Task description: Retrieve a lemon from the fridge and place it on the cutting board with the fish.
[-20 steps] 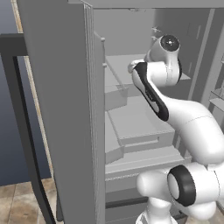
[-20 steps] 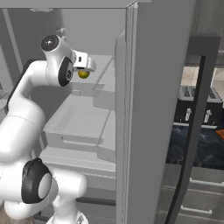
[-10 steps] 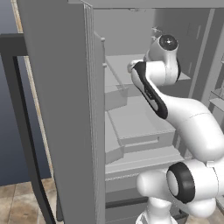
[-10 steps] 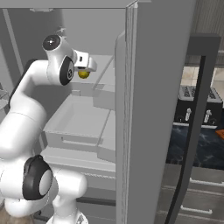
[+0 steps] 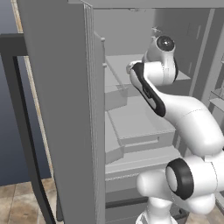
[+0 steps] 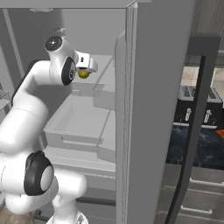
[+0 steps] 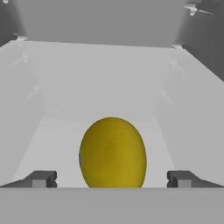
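The two-finger gripper (image 7: 112,179) stands fully spread, straddling the smooth yellow oval lemon (image 7: 113,152) at lower centre on the pale grey fridge shelf (image 7: 100,87). Centre the lemon, then close gently.

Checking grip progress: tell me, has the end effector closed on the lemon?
No, the fingertips stand wide apart, clear of the lemon between them.
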Robot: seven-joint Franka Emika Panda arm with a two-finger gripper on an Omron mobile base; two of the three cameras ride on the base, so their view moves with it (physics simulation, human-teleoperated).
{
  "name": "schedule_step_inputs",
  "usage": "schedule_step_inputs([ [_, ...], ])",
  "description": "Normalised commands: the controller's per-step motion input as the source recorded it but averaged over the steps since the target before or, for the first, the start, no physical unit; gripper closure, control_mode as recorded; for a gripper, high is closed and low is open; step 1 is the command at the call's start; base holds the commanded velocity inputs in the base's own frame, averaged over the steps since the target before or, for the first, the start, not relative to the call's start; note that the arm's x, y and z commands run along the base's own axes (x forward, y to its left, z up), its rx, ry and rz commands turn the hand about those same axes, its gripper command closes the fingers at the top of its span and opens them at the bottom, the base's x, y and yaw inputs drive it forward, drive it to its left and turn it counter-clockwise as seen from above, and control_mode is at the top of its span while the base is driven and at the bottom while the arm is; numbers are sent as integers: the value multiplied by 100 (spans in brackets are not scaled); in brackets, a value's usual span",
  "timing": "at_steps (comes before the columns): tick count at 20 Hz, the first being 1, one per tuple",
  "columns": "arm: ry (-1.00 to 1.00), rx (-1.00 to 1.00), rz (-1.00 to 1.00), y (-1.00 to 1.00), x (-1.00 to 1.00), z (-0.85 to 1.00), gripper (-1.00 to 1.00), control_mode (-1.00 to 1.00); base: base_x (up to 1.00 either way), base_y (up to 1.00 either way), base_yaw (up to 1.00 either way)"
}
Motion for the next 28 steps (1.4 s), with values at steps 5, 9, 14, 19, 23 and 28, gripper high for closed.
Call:
schedule_step_inputs([
  [5,0,-2,0,0,10,-7,-100,-100,0,0,0],
  [9,0,-2,0,0,9,-8,-100,-100,0,0,0],
  [14,0,-1,0,0,7,-2,-100,-100,0,0,0],
  [19,0,0,0,-8,0,0,-100,-100,0,0,0],
  [23,0,0,0,-12,1,-1,-100,-100,0,0,0],
  [28,0,0,0,-4,13,0,-100,-100,0,0,0],
])
